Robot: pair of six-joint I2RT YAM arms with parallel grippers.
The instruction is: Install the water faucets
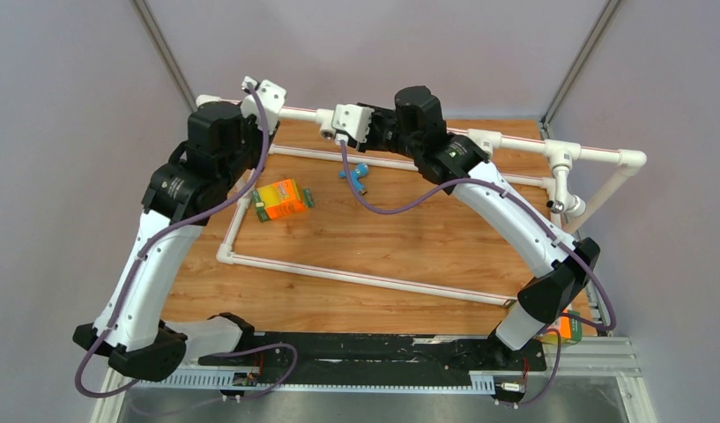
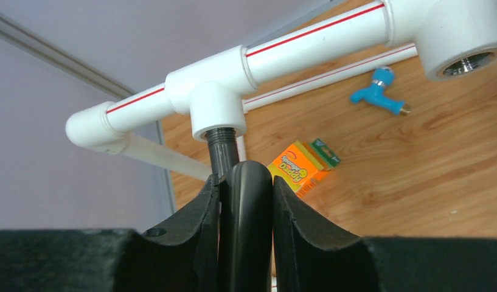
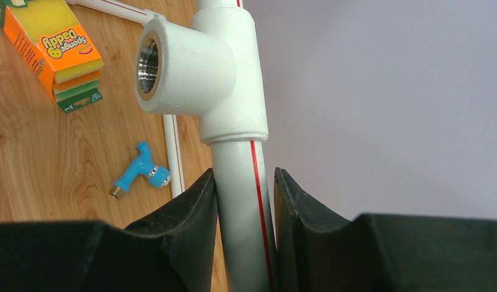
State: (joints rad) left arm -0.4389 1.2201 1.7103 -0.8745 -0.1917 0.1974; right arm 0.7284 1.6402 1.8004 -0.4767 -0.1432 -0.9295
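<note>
Both tools are clenched: my left gripper (image 2: 246,179) grasps the dark faucet (image 2: 224,149), its thread at the far-left tee socket (image 2: 218,115), so twisting it home seems next. The blue faucet (image 3: 139,173) lies loose between, and my right gripper (image 3: 244,176) clamps the white pipe (image 3: 239,207).

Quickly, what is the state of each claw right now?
Left claw: closed on the dark-brown faucet.
Right claw: closed on the white pipe.
</note>
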